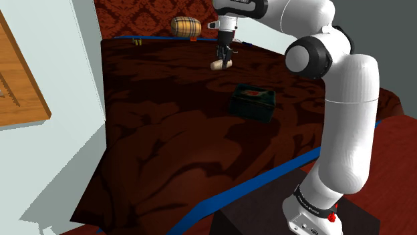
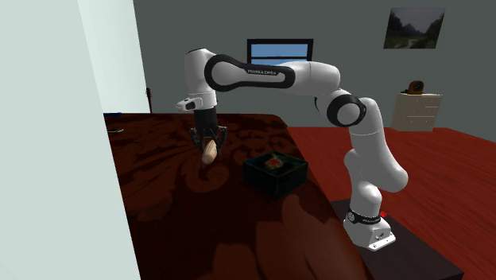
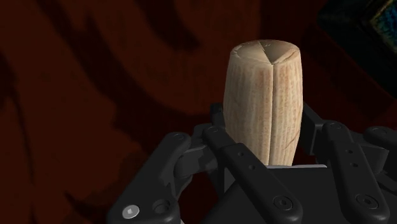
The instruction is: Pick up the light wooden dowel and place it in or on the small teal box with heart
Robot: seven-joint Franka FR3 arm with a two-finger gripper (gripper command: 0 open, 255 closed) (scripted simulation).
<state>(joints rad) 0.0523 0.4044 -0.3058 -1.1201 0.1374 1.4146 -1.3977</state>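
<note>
Light wooden dowel (image 3: 264, 95) is clamped between the black fingers (image 3: 219, 143), one pressed on each side of it. You can see its rounded, cracked end sticking out past the fingertips. In the second exterior view the dowel (image 2: 210, 151) hangs under the gripper (image 2: 208, 140), tilted, off the bed cover, with a dark shadow on the cloth under it. In the shoulder view you find the dowel (image 1: 220, 65) just below the gripper (image 1: 224, 56), far back over the bed.

The teal box (image 1: 252, 107) sits on the cover, apart from the dowel, toward that view's lower right and nearer the stand (image 1: 267, 213). It is dark teal with a red patch on top. In the second exterior view the box (image 2: 266, 179) is to the right of the dowel and not touching it.

The bed cover (image 1: 174, 147) is dark red and patterned, with a blue edge. The white arm (image 1: 347, 107) reaches up from the stand and over the box. At the bed's far edge a small banded barrel (image 1: 186, 26) stands, well apart from the gripper. You also see a pale dresser (image 2: 417, 111) and a framed picture (image 2: 413, 28) against the far wall.
</note>
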